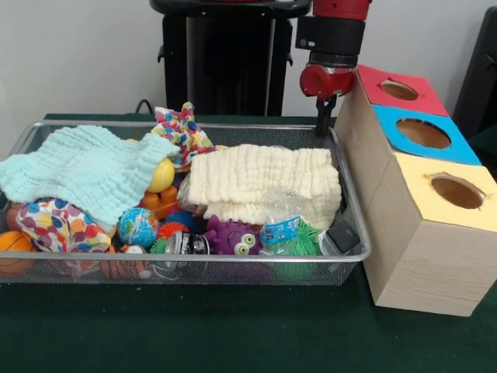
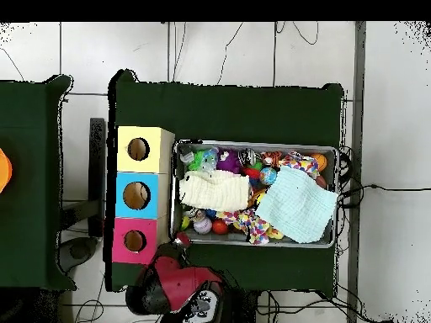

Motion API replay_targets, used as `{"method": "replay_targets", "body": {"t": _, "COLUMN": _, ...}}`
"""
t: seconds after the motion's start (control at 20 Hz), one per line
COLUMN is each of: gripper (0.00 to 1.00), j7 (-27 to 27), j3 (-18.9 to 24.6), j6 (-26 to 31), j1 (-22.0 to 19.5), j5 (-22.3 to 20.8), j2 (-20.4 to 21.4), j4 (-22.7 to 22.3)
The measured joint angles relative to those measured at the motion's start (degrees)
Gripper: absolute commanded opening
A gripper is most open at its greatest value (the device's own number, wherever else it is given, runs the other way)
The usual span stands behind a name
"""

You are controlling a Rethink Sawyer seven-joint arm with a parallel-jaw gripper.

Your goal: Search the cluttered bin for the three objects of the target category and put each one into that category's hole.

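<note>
The silver wire-mesh bin (image 1: 194,262) lies on the green table, full of toys and cloths; it also shows in the overhead view (image 2: 252,143). A cream cloth (image 1: 264,183) and a mint cloth (image 1: 85,167) cover much of it. A purple monster toy (image 1: 233,237), a globe ball (image 1: 137,227), a yellow ball (image 1: 161,176) and a green spiky ball (image 1: 299,241) show at the front. My gripper (image 1: 324,120) hangs empty over the bin's far right corner, beside the red-topped box; in the overhead view (image 2: 181,240) it is by the corner nearest the base.
A wooden box row stands right of the bin, with a red hole (image 1: 400,89), a blue hole (image 1: 423,134) and a yellow hole (image 1: 457,192). A star-print cloth (image 1: 180,130) and a polka-dot cloth (image 1: 58,225) lie in the bin. An orange basketball (image 1: 14,249) sits at its left end.
</note>
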State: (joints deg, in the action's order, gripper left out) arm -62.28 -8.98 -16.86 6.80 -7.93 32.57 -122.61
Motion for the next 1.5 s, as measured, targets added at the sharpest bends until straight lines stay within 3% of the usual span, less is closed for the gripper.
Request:
{"method": "replay_targets", "body": {"t": 0.35, "gripper": 0.00, "j7": -3.8, "j3": -2.1, "j6": -1.9, "j1": 5.1, "j5": 6.3, "j2": 0.8, "j4": -2.3}}
{"method": "replay_targets", "body": {"t": 0.75, "gripper": 0.00, "j7": -12.0, "j3": -2.2, "j6": -2.1, "j1": 13.1, "j5": 9.7, "j2": 4.4, "j4": -9.6}}
{"method": "replay_targets", "body": {"t": 1.2, "gripper": 0.00, "j7": -17.4, "j3": 8.5, "j6": -1.4, "j1": 23.1, "j5": 9.7, "j2": 6.2, "j4": -15.4}}
{"method": "replay_targets", "body": {"t": 1.5, "gripper": 0.00, "j7": -19.3, "j3": 14.8, "j6": 3.3, "j1": 31.3, "j5": 11.0, "j2": 10.2, "j4": -18.0}}
